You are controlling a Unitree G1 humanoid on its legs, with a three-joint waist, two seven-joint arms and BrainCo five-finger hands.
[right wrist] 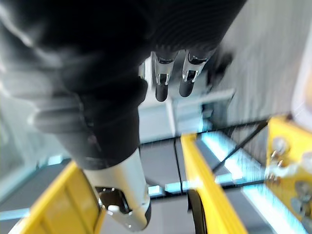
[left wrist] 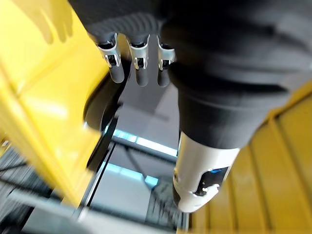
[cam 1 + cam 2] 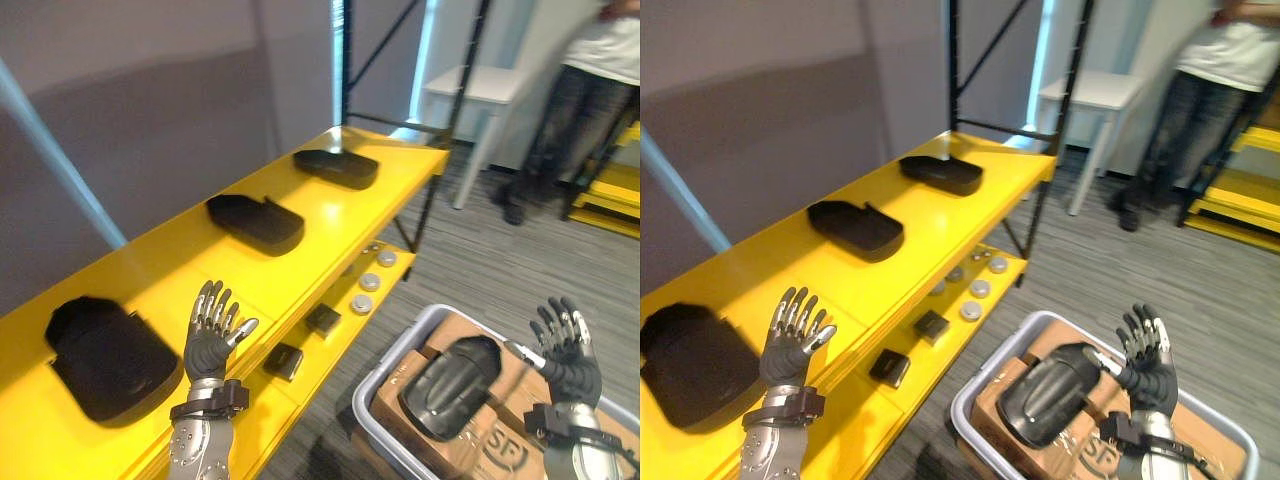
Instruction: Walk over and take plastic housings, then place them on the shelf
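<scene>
One black plastic housing, the near housing (image 3: 105, 355), lies flat on the top board of the yellow shelf (image 3: 340, 225), just outside the left hand (image 3: 210, 345), apart from it. That hand is raised above the board with its fingers (image 3: 212, 305) straight and fanned, holding nothing. Past the fingertips, two more lie on the same board: the middle housing (image 3: 255, 220), then the far housing (image 3: 335, 167). On the thumb side, on the board below, sit small black blocks (image 3: 284, 360) and silver discs (image 3: 362, 303). A fourth housing (image 3: 450, 385) rests on a cardboard box (image 3: 512, 385) inside a grey bin (image 3: 390, 355), just off the thumb of the right hand (image 3: 570, 365); whether they touch I cannot tell. Its fingers (image 3: 560, 318) are spread and empty. A person (image 3: 590, 90) stands well beyond them.
</scene>
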